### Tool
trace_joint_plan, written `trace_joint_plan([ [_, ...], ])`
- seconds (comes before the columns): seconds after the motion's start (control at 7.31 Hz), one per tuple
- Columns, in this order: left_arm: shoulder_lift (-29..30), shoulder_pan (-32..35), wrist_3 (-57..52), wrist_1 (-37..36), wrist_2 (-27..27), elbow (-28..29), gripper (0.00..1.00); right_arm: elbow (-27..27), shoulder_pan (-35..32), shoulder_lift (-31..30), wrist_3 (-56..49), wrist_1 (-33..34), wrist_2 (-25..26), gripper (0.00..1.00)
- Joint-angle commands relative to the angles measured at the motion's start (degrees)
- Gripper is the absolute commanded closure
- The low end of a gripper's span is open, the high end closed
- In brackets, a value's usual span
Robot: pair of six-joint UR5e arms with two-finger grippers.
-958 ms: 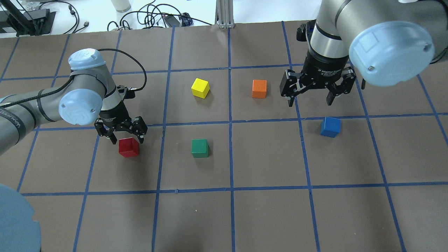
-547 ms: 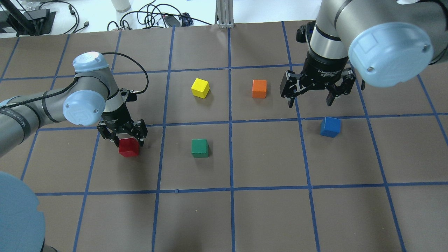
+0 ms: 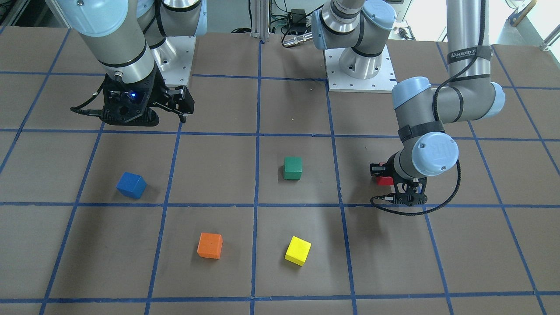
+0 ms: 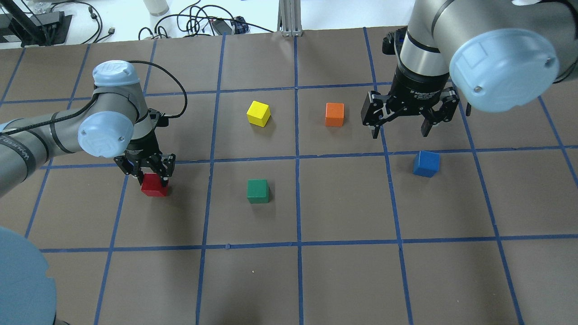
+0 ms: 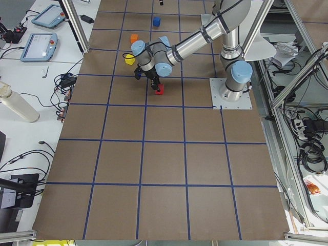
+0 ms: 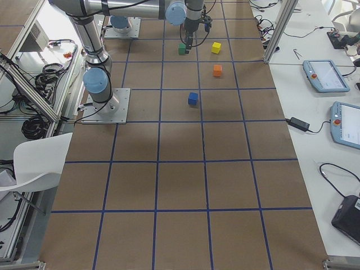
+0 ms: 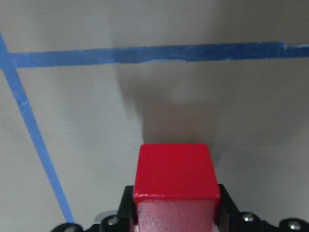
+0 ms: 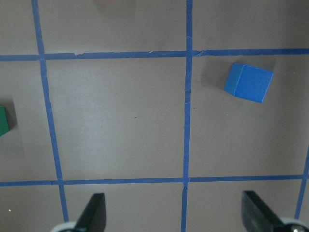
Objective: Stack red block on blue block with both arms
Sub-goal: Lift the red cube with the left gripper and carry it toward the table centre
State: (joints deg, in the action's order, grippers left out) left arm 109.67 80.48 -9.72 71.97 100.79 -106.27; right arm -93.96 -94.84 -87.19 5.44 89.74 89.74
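Observation:
The red block (image 4: 154, 187) sits between the fingers of my left gripper (image 4: 147, 175), which is shut on it at the left of the table. In the left wrist view the red block (image 7: 175, 176) is clamped between the pads, with its shadow on the mat ahead. It is partly hidden behind the wrist in the front-facing view (image 3: 384, 180). The blue block (image 4: 426, 163) lies alone on the mat at the right and shows in the right wrist view (image 8: 248, 82). My right gripper (image 4: 400, 125) is open and empty, hovering behind the blue block and apart from it.
A green cube (image 4: 258, 191) lies in the middle. A yellow cube (image 4: 258, 113) and an orange cube (image 4: 334, 114) lie farther back. The brown mat (image 4: 343, 271) carries a grid of blue tape. Cables lie beyond the far edge.
My left gripper has come down over the red block and shut on it. The block has shifted a little to the left with the gripper. The right arm has not moved.

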Motion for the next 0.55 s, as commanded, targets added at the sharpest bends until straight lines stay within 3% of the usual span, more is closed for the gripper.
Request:
trace_joint_plan([
  [0.0, -1.6, 1.8, 0.4, 6.6, -0.7, 6.8, 1.00, 0.1, 0.1, 0.0, 0.0, 0.0, 0.1, 0.00],
  [0.27, -0.8, 6.3, 1.5, 15.5, -2.3, 16.6, 1.00, 0.4, 0.5, 0.0, -1.0, 0.0, 0.2, 0.00],
  [0.41, 0.2, 8.0, 6.2, 17.4, -6.2, 20.4, 1.00, 0.4, 0.7, 0.0, -1.8, 0.0, 0.4, 0.00],
])
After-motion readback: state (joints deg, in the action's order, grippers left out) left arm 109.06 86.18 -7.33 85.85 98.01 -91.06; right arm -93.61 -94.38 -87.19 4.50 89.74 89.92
